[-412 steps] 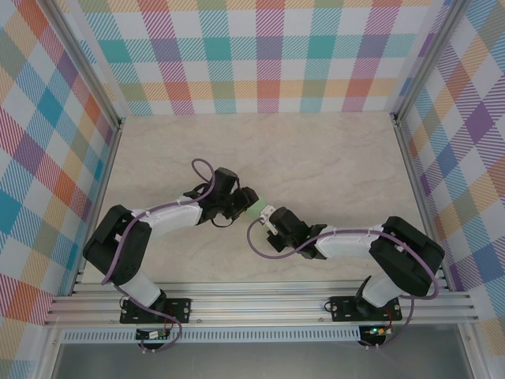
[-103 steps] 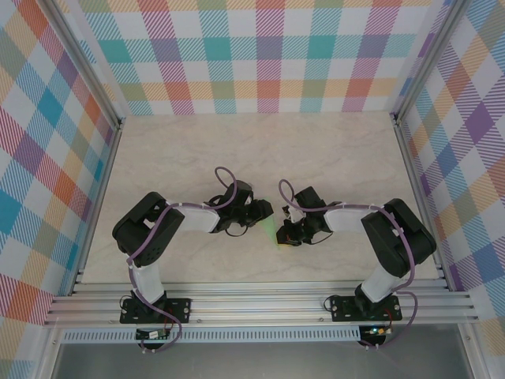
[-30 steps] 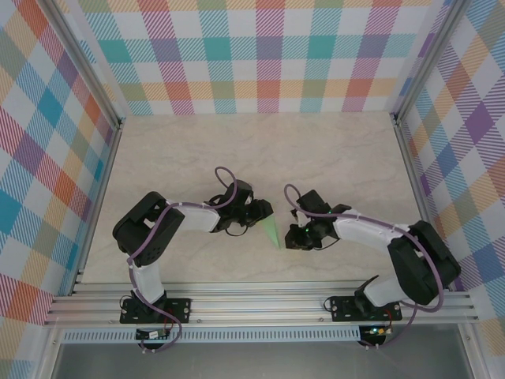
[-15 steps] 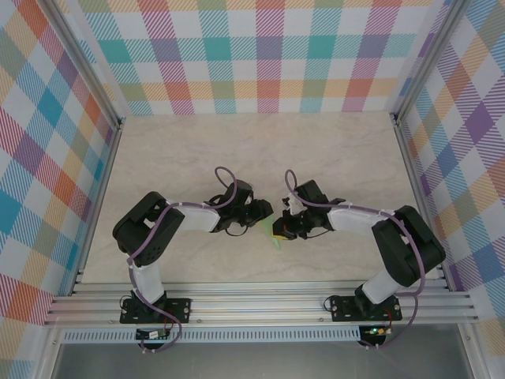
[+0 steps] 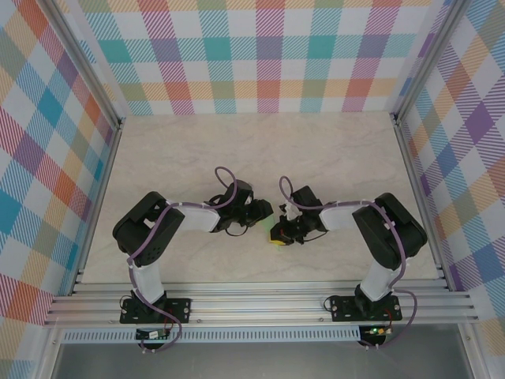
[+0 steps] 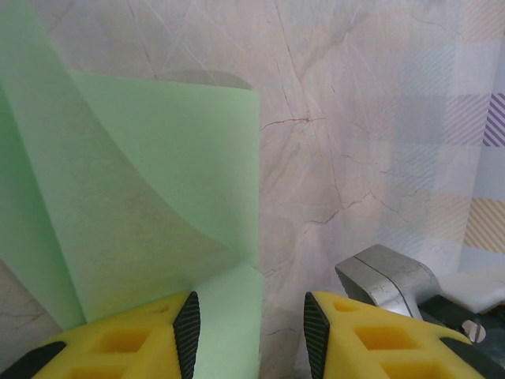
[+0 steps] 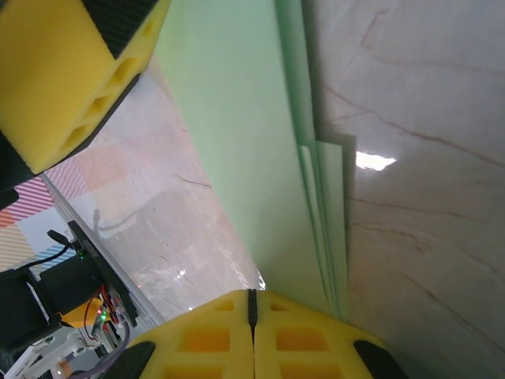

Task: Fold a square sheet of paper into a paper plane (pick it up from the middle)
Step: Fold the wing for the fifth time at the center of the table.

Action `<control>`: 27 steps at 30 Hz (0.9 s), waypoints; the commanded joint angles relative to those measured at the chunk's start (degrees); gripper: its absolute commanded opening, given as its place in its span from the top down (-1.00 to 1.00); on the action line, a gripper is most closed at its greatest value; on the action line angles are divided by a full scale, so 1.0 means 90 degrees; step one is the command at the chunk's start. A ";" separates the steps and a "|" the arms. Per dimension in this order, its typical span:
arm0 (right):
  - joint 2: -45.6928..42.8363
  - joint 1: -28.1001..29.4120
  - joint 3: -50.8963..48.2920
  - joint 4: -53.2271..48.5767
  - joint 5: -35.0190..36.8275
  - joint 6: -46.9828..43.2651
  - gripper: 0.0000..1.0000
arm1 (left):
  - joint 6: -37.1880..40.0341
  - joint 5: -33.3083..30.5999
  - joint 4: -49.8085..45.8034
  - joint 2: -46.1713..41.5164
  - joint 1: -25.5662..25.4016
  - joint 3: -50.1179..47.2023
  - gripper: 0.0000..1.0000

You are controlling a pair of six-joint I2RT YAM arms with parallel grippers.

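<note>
While both arms are being reached in toward the middle of the table [image 5: 237, 150], the green paper [image 6: 150, 205] is lying on the surface right between the two grippers.

Left gripper [image 6: 251, 320]: the yellow pads are being held apart, with a clear gap and nothing clamped across it. A bottom corner of the paper is being covered by one pad [image 6: 118, 339]. Whether it is being pressed down there can't be told. In the left wrist view the paper is being seen folded, with an upper layer curling up off the lower one and a straight edge running away across the table. A grey metal part [image 6: 385, 276] is being seen just beside the other pad.

Right gripper [image 7: 252, 314]: the pads are being held together, seam closed tight. Stacked folded layers are being seen running from its tips away over the table. The tips are being set at the paper's near end, but whether any layer is being pinched in the seam can't be told. A yellow finger [image 7: 71, 71] of the left gripper is being seen beside the paper, further along, in the right wrist view.

From above, the two grippers are being seen almost touching. The right one is sitting slightly nearer the arm bases, and the paper is mostly hidden under them.
</note>
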 commanded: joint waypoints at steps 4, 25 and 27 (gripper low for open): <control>-0.0180 0.0045 -0.0500 -0.0349 0.0085 -0.0366 0.87 | -0.0017 -0.0193 -0.0393 0.0327 -0.0009 -0.0136 0.16; -0.1543 0.0162 -0.0541 -0.0744 0.0516 -0.0440 0.87 | -0.0040 -0.0197 -0.0422 0.0357 -0.0006 -0.0134 0.17; -0.1613 0.0160 -0.0478 -0.0450 0.0616 -0.0169 0.87 | -0.0028 -0.0204 -0.0432 0.0337 -0.0006 -0.0141 0.17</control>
